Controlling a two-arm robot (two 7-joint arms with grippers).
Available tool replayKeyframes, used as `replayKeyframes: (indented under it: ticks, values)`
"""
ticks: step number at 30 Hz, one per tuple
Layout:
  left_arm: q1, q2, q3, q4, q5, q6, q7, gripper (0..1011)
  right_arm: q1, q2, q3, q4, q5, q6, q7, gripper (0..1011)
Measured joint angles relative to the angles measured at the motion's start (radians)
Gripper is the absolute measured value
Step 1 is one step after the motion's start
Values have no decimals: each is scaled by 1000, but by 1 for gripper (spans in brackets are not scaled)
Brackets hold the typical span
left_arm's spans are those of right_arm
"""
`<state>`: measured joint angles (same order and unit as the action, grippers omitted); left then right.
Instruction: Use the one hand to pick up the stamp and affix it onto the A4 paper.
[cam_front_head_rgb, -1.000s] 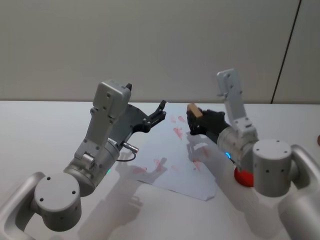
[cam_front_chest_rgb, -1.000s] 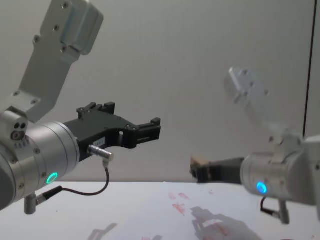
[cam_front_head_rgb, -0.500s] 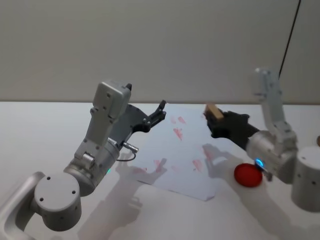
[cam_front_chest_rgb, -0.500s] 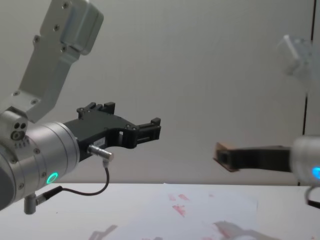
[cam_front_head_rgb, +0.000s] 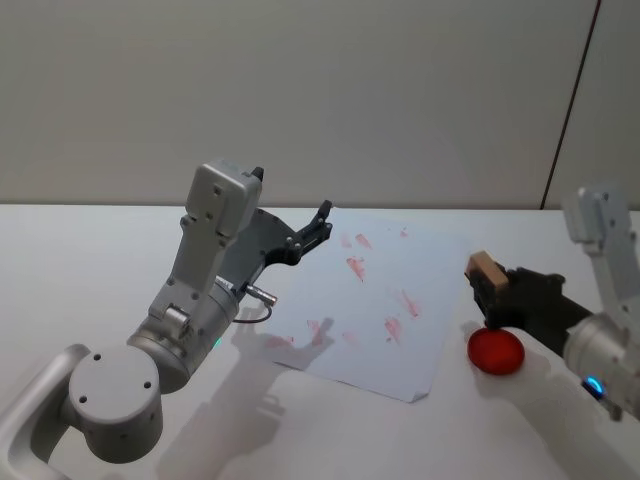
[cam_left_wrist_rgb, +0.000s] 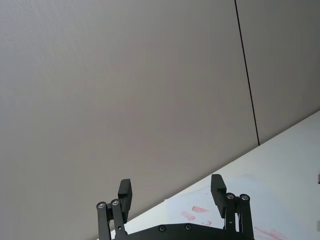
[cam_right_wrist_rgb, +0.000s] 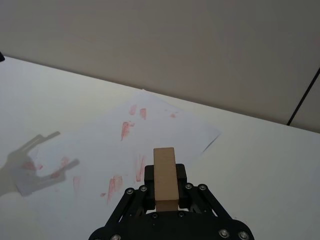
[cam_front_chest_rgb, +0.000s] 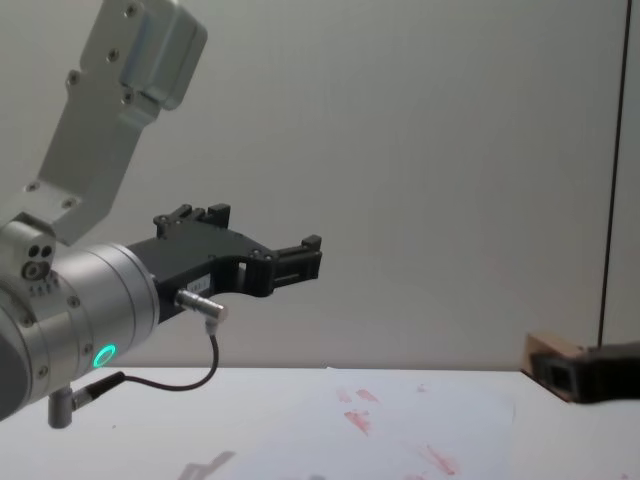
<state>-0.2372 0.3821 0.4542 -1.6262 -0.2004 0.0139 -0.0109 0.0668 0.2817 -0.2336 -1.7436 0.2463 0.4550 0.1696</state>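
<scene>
My black two-finger right hand (cam_front_head_rgb: 497, 296) grips the small light-brown wooden stamp (cam_front_head_rgb: 484, 267), raised above the round red ink pad (cam_front_head_rgb: 496, 351), just beside the large white red-printed A4 paper (cam_front_head_rgb: 375, 300); my left hand (cam_front_head_rgb: 318, 226) hovers open over the white counter (cam_front_head_rgb: 80, 260).

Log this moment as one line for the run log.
right gripper: shut on light-brown wooden stamp, above red round pad | left gripper: open, raised | white A4 paper: red prints
</scene>
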Motion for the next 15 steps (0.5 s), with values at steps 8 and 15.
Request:
replayKeyframes:
  ticks: [8,15]
  values:
    - [0,0,0,0,0,0,0,1003,-66,53,15,-41,2,-14,8,221]
    - [0,0,0,0,0,0,0,1003,-91,70,19,-43,-5,-19,9,221]
